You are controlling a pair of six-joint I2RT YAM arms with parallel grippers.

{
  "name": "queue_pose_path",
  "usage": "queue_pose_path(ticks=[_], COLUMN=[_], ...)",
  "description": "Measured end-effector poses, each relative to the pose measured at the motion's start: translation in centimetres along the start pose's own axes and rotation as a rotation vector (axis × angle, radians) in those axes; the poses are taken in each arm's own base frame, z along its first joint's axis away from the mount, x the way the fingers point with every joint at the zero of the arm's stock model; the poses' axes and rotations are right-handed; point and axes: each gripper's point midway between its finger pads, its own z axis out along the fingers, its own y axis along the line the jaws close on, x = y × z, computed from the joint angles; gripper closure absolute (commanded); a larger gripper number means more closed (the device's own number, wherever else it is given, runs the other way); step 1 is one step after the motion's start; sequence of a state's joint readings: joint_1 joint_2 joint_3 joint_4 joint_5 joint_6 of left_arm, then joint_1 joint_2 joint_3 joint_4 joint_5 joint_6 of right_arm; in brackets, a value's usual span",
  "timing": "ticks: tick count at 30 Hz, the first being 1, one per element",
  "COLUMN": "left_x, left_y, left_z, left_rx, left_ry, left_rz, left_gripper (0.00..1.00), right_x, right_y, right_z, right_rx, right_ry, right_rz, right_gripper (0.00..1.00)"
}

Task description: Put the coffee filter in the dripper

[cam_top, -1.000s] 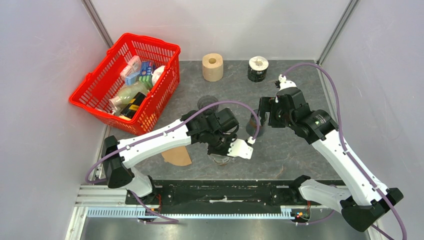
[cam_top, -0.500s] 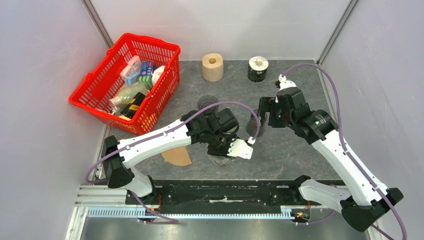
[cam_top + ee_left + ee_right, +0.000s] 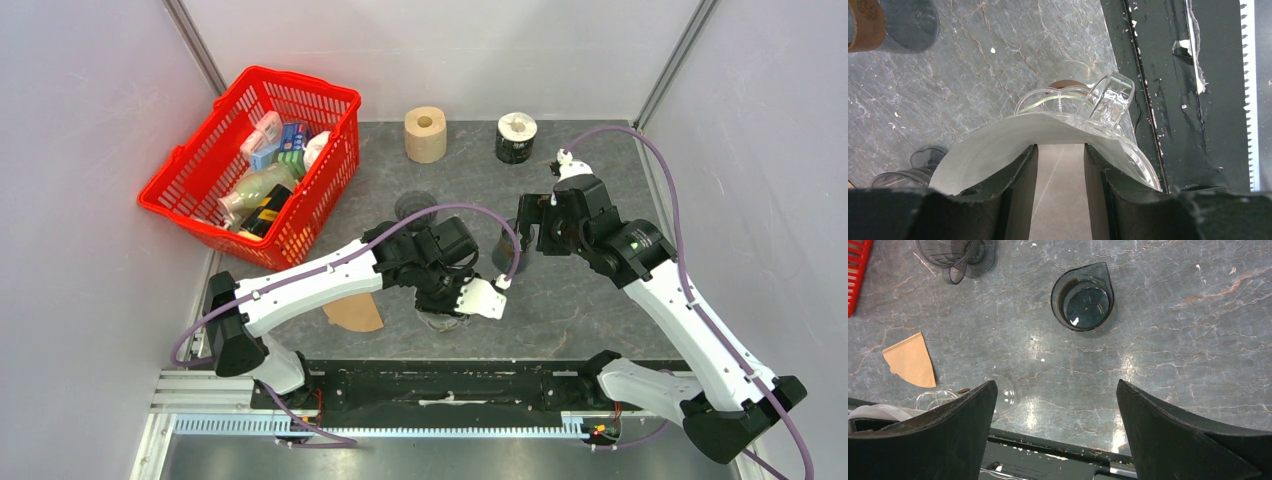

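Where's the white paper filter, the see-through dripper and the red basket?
white paper filter (image 3: 993,145): left wrist view, on its curved sheet.
see-through dripper (image 3: 1108,97): left wrist view, on its handle loop.
red basket (image 3: 322,188): top external view, on its right side wall.

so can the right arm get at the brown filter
Probably not directly: the left gripper, its fingers apart at a white filter in the clear dripper, sits between the open right gripper and the brown filter.

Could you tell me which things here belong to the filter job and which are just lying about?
Job: white filter, clear dripper, left gripper.
Lying about: red basket, brown filter, tan roll, black roll, dark jug, dark dripper.
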State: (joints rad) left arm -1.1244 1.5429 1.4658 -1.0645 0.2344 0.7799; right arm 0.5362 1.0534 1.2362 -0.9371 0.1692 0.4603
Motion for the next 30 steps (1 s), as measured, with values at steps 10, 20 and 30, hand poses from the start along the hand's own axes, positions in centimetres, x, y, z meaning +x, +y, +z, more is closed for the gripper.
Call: queue_pose_path(ticks=[10,20,30], left_x=[-0.02,-0.12,-0.46], left_y=[-0.05,-0.11,0.13], left_z=[0.02,0.05,-0.24], left_rx=[0.001,0.002,-0.007], left_ry=[0.001,0.0,-0.009], left_rz=[0.002,0.005,0.008], left_gripper=[0.77,0.91,0.95], right_x=[-0.08,-0.09,-0.07], right_y=[0.1,0.12,0.15], right_z=[-0.35,-0.44,-0.44], right_rx=[-0.011,-0.016,-0.018], right_ry=[-0.008,-0.009,-0.008], right_rz=[0.001,-0.001,-0.004], right_gripper=[0.03,0.03,0.03])
